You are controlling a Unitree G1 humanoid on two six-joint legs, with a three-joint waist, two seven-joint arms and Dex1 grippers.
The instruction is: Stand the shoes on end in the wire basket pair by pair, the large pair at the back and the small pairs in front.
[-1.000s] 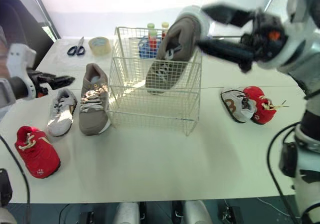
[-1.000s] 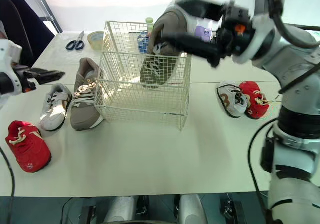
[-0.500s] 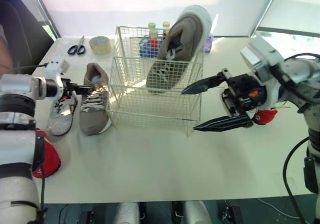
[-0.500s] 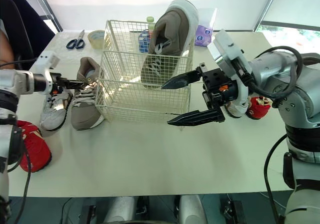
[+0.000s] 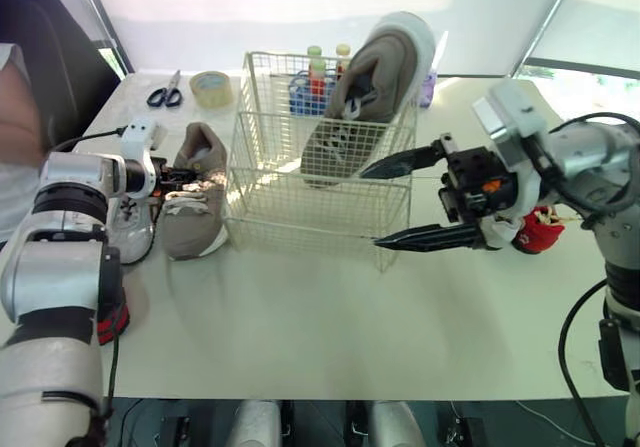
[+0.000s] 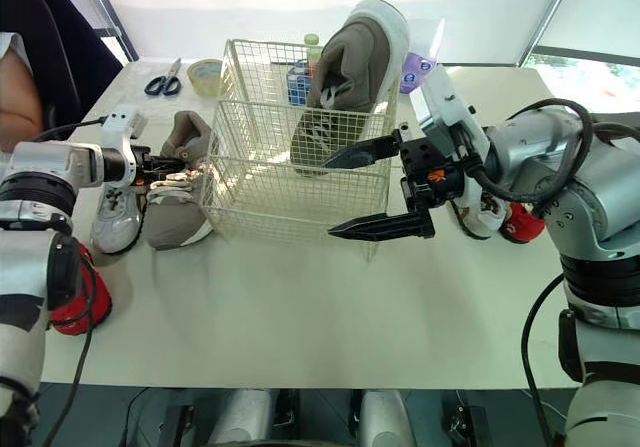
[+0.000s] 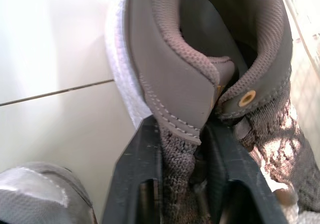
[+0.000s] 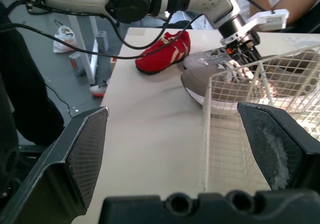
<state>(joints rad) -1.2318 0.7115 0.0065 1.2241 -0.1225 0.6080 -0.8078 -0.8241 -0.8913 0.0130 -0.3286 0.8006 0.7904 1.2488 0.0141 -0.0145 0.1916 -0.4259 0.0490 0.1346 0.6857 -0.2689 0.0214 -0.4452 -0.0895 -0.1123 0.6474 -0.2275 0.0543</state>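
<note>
now my l. claw (image 5: pixel 181 178) pinches the collar of the 2nd grey shoe (image 5: pixel 195 207), which lies on the table (image 5: pixel 300 312) just beside the wire basket (image 5: pixel 318 229). its mate (image 5: pixel 375 87) stands toe-down at the back. my r. claw (image 5: pixel 371 208) hangs spread wide by the basket's front. best bet, i reckon: lift clear of the rim, tip toe down, seat it next to the mate w/o knocking it.
</note>
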